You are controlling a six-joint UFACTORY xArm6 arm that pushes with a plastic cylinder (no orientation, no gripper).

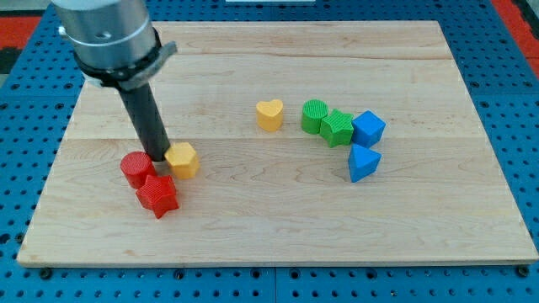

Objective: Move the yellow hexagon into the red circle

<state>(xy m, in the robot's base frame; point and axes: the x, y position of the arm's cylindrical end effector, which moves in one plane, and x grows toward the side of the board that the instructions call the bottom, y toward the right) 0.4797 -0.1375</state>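
Note:
The yellow hexagon (182, 160) lies on the wooden board at the view's left, just right of the red circle (136, 168). My tip (159, 156) stands between the two, touching or nearly touching both. A red star (157, 195) lies just below the red circle and below-left of the yellow hexagon, close against the circle.
A yellow heart (269, 114) lies at the board's middle. To its right are a green circle (314, 116), a green block (338, 128), a blue block (368, 129) and a blue triangular block (363, 162). The wooden board (278, 227) rests on a blue pegboard.

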